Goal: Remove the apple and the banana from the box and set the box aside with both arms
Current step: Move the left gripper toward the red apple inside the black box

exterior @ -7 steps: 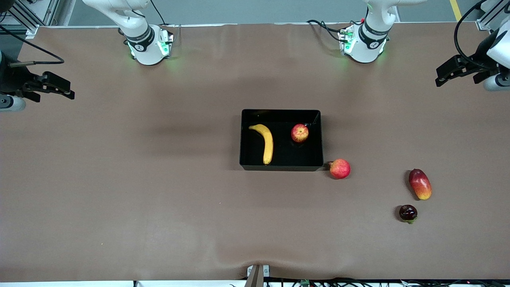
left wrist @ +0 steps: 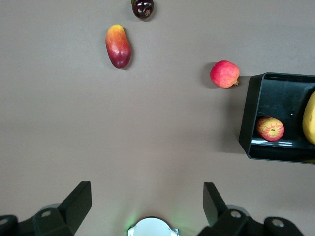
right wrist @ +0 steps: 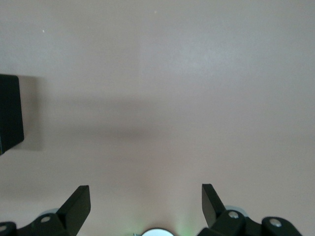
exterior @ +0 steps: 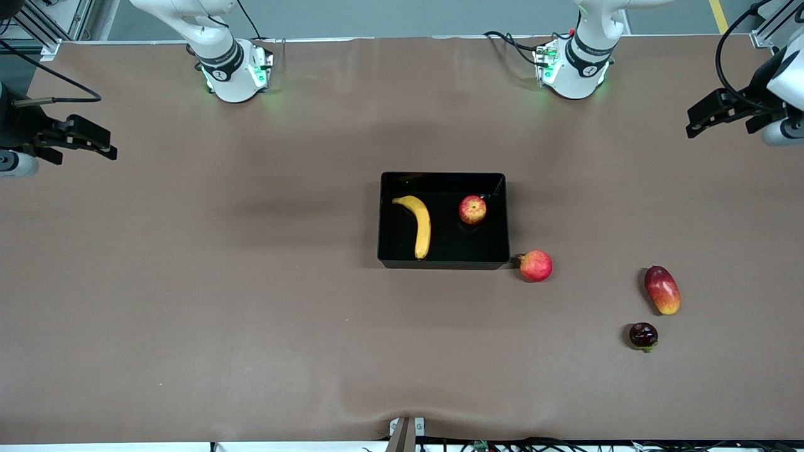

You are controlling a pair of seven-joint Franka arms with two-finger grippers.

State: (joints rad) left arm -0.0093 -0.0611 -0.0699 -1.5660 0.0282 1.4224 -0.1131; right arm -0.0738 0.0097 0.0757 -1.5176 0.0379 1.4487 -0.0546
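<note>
Banana (exterior: 418, 224), apple (exterior: 472, 209) in box (exterior: 443, 262); both tools (left wrist: 147, 206) (right wrist: 146, 204) raised, spread, apparently idle.

Both the left gripper (exterior: 694, 129) and right gripper (exterior: 108, 150) have stayed practically still.
</note>
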